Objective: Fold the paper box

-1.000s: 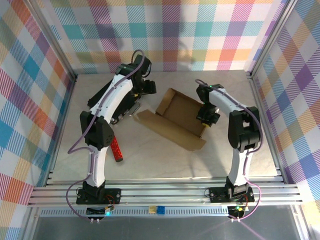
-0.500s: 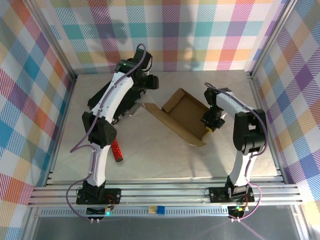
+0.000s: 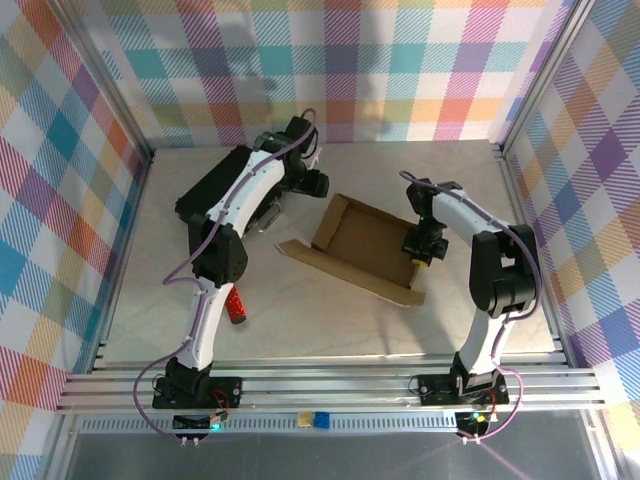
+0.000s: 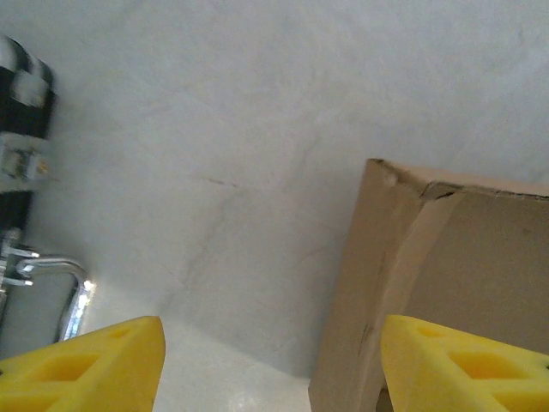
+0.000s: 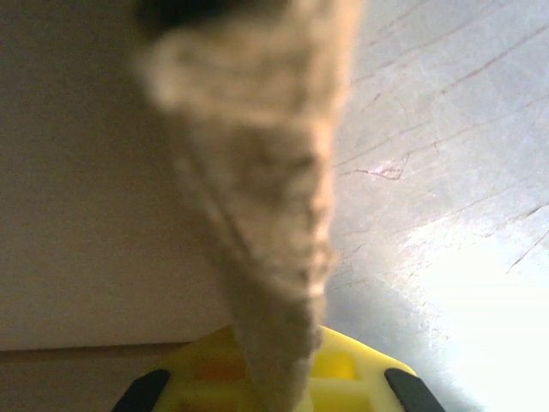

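Note:
The paper box [image 3: 365, 243] is a shallow brown cardboard tray lying at an angle mid-table, with a loose flap [image 3: 300, 250] on its near left side. My left gripper [image 3: 319, 186] hovers open at the box's far left corner. In the left wrist view its yellow fingers [image 4: 86, 365] straddle the box's upright wall [image 4: 373, 283], which stands close to the right finger; the gripper [image 4: 270, 369] touches nothing. My right gripper [image 3: 420, 252] is shut on the box's right wall. That wall's blurred edge [image 5: 266, 215] rises from the yellow pads [image 5: 343, 369].
A black flat case [image 3: 212, 190] with a metal handle [image 4: 51, 273] lies under the left arm at the back left. A red cylinder [image 3: 236, 306] rests near the left arm's lower link. Aluminium rails [image 3: 320, 385] bound the table.
The box has swung and shifted with the right gripper holding its wall. The left gripper has travelled right and nearer, to the box's far left corner.

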